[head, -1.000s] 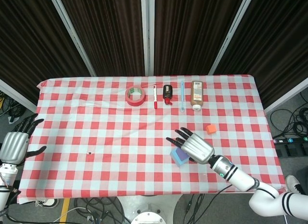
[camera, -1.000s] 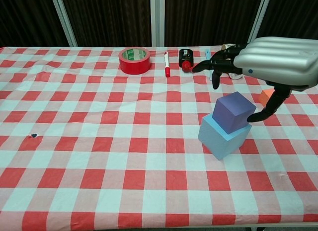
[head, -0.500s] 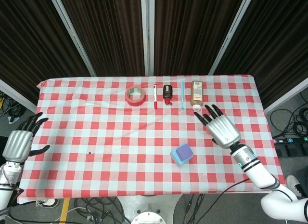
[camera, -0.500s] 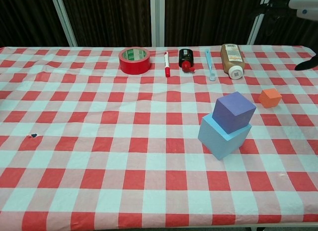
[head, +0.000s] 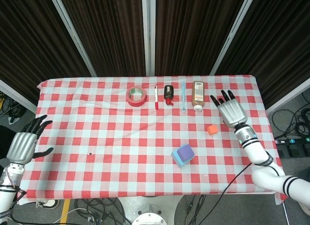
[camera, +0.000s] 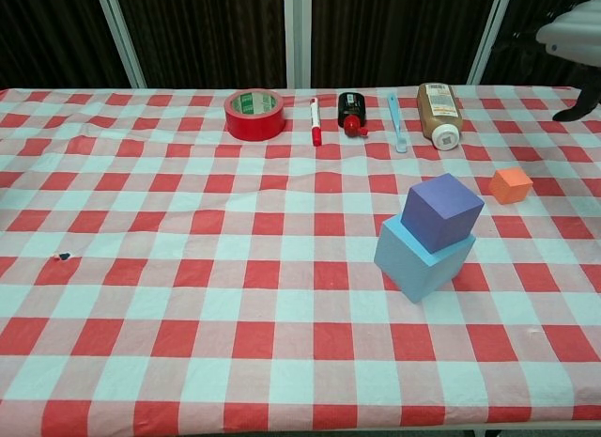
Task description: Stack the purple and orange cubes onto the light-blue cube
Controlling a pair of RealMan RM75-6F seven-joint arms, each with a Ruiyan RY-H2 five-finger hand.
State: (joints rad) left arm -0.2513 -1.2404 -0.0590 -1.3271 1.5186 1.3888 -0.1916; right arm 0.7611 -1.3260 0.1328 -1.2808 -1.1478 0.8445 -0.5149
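Note:
The purple cube (head: 185, 151) (camera: 441, 211) sits on top of the light-blue cube (head: 178, 159) (camera: 413, 260), right of the table's middle. A small orange cube (head: 211, 129) (camera: 511, 185) lies alone on the cloth, further right and a little back. My right hand (head: 230, 110) (camera: 573, 33) hovers with fingers spread, behind and to the right of the orange cube, holding nothing. My left hand (head: 24, 143) is over the table's left edge, fingers apart and empty; the chest view does not show it.
Along the back of the red-checked table (head: 97, 133) lie a red tape roll (head: 136, 96), a red marker (head: 156, 97), a black bottle (head: 168, 94), a blue pen (head: 183, 103) and a brown bottle (head: 197, 95). A small dark speck (head: 90, 153) marks the left side.
My right hand moved away from the purple cube and swung back and to the right, past the orange cube. The purple cube stays on the light-blue cube. My left hand shifted slightly.

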